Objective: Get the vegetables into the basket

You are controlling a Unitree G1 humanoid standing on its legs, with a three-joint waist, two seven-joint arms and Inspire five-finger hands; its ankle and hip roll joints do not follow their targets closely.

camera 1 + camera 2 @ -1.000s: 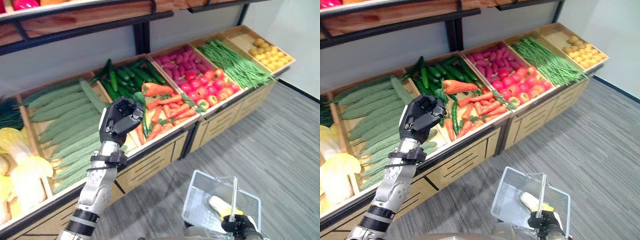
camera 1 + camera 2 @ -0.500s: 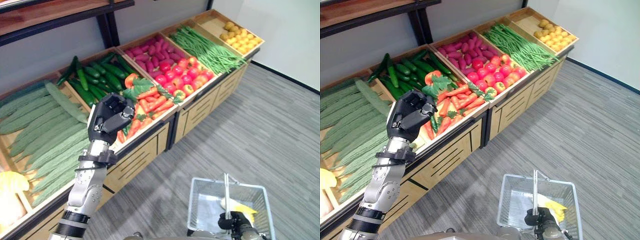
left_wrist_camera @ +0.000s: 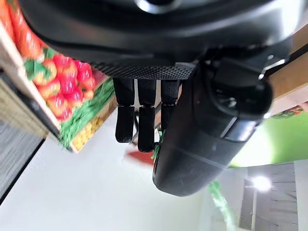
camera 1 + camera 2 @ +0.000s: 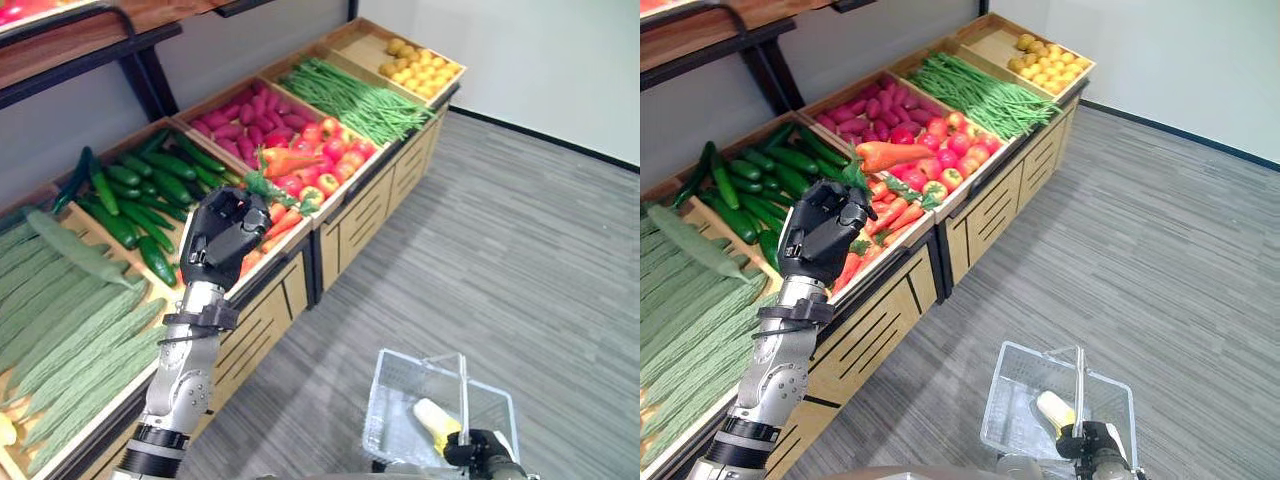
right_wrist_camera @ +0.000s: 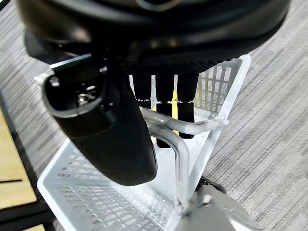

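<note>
The carrot [image 4: 890, 153], orange with a spray of green leaves at its stalk end, was lifted clear of the produce stand [image 4: 970, 215], gripped in the left hand [image 4: 820, 233], whose fingers [image 3: 139, 127] were curled round the leafy end. It hung over the crate of carrots [image 4: 270, 225], next to the red fruit [image 4: 325, 150]. Low on the right, the right hand [image 4: 1087, 441] had its fingers [image 5: 163, 118] hooked round the handle [image 5: 180, 139] of the clear basket [image 4: 400, 395], which hung above the grey floor [image 4: 520, 270] with a pale yellow-tipped vegetable [image 4: 435, 420] lying inside it.
</note>
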